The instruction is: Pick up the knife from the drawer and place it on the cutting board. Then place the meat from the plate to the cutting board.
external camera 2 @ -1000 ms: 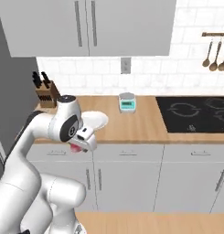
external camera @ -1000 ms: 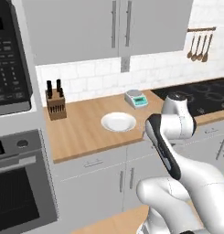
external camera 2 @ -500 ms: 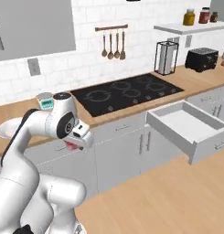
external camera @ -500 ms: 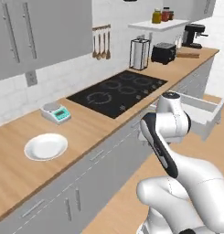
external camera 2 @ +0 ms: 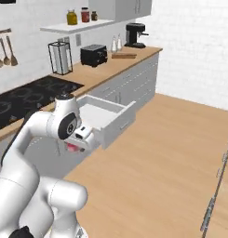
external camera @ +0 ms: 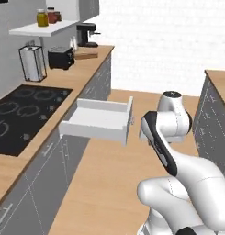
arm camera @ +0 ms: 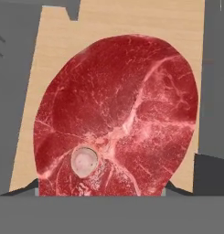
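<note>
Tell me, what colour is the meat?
The meat is deep red with pale pink streaks and a small round whitish spot; the hand view shows it best.

Both base views share the open drawer; hand view hugs the meat.

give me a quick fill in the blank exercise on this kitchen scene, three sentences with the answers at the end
1. The claw grips a slab of raw red ____.
2. The drawer below the counter stands ____.
3. The black toaster sits on the counter beside the ____ on the shelf side, a wire-framed holder between them.

Missing words: meat; open; stove
</note>
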